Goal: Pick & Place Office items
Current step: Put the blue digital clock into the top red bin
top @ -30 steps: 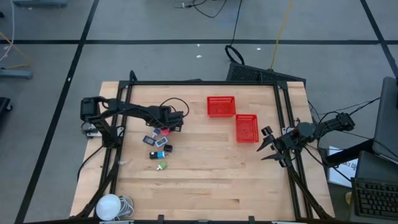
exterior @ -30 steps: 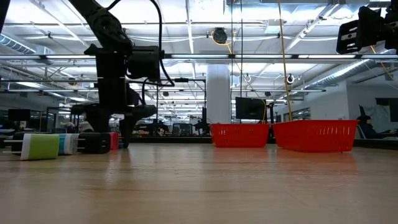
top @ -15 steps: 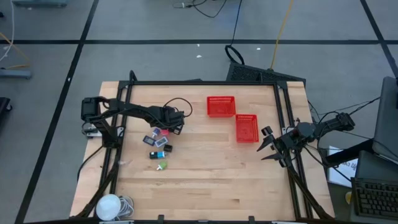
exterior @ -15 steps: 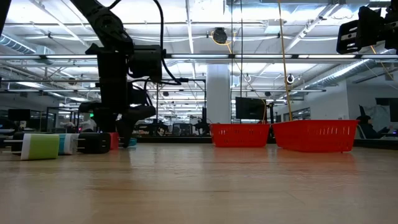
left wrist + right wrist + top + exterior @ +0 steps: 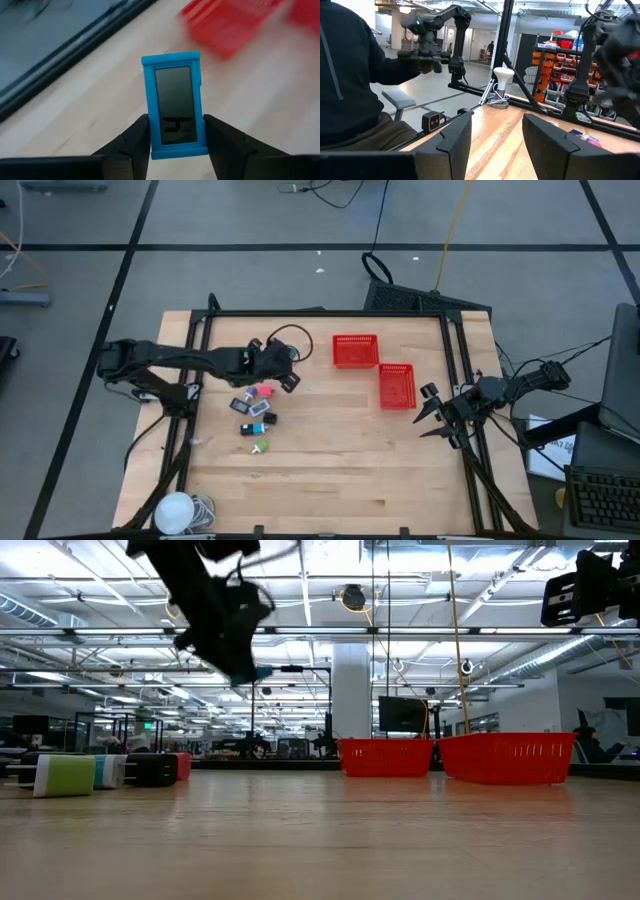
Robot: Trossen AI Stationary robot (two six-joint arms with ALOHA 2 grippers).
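Two red baskets [image 5: 355, 350] sit on the counter [image 5: 330, 470]; we count about seven small office items [image 5: 255, 412] left there, their shapes hard to read. We see the left end effector [image 5: 176, 131] raised above them, pinching a blue item [image 5: 175, 104]. Our right end effector [image 5: 430, 413] waits spread at the counter's right edge.

Table [image 5: 330, 470]: two baskets toward 1 o'clock from centre, first basket [image 5: 355, 351] at 11 o'clock of second basket [image 5: 396, 386], corners near. Cluster of small office items [image 5: 253, 412] at 9 o'clock of centre, well apart from baskets. Left gripper [image 5: 288, 369] at 1 o'clock of cluster, above table. Right gripper [image 5: 432, 412] at table's 3 o'clock edge.
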